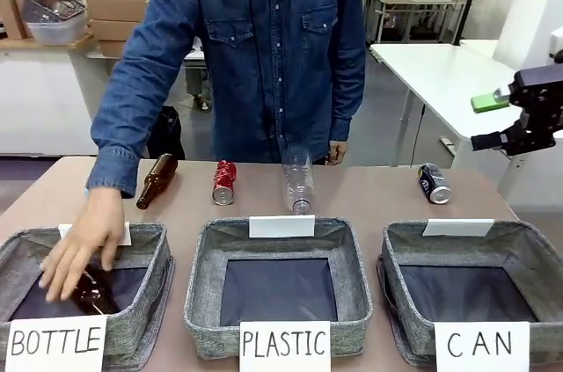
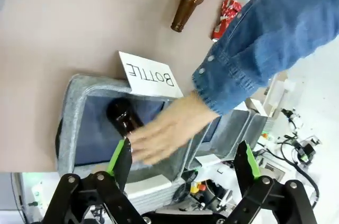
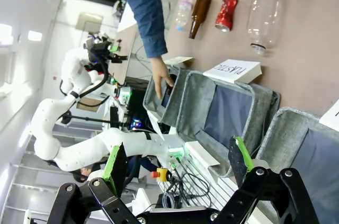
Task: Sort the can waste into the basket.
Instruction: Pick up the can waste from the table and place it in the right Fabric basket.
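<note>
Front view has the red can (image 1: 223, 183) lying at the table's far side, between a brown bottle (image 1: 157, 180) and a clear plastic bottle (image 1: 298, 183); the black can (image 1: 433, 184) lies farther right, just beyond the CAN basket (image 1: 519, 233). The right gripper (image 1: 479, 123) hangs off to the right above the table, jaws spread wide and empty. From the left wrist, the left gripper (image 2: 184, 159) is spread wide too, empty, over the BOTTLE basket (image 2: 74, 107), where a person's hand (image 2: 164, 134) rests on a dark bottle (image 2: 123, 118)
</note>
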Robot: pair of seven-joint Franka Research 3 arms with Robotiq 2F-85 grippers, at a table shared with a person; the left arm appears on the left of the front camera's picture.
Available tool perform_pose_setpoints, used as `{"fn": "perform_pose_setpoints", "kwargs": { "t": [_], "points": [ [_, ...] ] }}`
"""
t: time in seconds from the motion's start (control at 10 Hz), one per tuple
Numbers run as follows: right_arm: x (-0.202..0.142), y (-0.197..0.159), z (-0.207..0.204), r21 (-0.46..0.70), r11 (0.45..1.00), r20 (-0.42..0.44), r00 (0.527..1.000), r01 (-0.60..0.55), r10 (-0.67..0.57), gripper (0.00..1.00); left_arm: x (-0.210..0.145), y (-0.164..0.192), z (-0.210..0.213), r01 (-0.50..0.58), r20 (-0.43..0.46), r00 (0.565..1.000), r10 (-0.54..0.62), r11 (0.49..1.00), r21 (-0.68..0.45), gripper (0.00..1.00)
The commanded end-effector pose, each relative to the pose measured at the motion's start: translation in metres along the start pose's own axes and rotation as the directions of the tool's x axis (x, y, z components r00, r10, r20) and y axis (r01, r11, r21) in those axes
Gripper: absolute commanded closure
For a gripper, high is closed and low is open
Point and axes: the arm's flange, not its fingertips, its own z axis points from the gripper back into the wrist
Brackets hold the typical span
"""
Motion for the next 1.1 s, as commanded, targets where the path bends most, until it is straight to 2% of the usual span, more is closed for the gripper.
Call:
{"fn": "perform_pose_setpoints", "kwargs": {
  "t": [0.0,0.1,0.2,0.3,0.4,0.5,0.6,0.7,0.8,1.0],
  "points": [
    [0.003,0.0,-0.001,0.021,0.999,0.013,1.0,-0.027,0.027,0.0,0.013,0.017,0.014,-0.047,-0.025,0.999,0.047,0.999,-0.009,0.0],
    [0.003,0.0,-0.001,0.021,0.999,0.013,1.0,-0.027,0.027,0.0,0.013,0.044,0.03,-0.111,-0.001,0.994,0.111,0.992,-0.053,0.0],
    [0.003,0.0,-0.001,0.021,0.999,0.013,1.0,-0.027,0.027,0.0,0.01,0.071,0.038,-0.143,0.008,0.989,0.146,0.977,-0.158,0.0],
    [0.003,0.0,-0.001,0.021,0.999,0.013,1.0,-0.027,0.027,0.0,0.011,0.074,0.029,-0.186,0.021,0.981,0.191,0.97,-0.159,0.0],
    [0.003,0.0,-0.001,0.021,0.999,0.013,1.0,-0.027,0.027,0.0,0.045,0.113,-0.055,-0.183,0.045,0.98,0.191,0.973,-0.14,0.0],
    [0.003,0.0,-0.001,0.021,0.999,0.013,1.0,-0.027,0.027,0.0,0.038,0.064,-0.052,-0.146,0.069,0.986,0.153,0.984,-0.103,0.0],
    [0.003,0.0,-0.001,0.021,0.999,0.013,1.0,-0.027,0.027,0.0,0.053,0.049,-0.1,-0.085,0.042,0.995,0.089,0.993,-0.077,0.0],
    [0.003,0.0,-0.001,0.021,0.999,0.013,1.0,-0.027,0.027,0.0,0.051,-0.057,-0.128,-0.062,0.047,0.997,0.063,0.998,-0.018,0.0],
    [0.003,0.0,-0.001,0.021,0.999,0.013,1.0,-0.027,0.027,0.0,0.055,-0.106,-0.162,-0.036,0.054,0.998,0.034,0.998,0.044,0.0],
    [0.003,0.0,-0.001,0.021,0.999,0.013,1.0,-0.027,0.027,0.0,0.063,-0.166,-0.207,0.039,0.032,0.999,-0.043,0.993,0.113,0.0]
  ]
}}
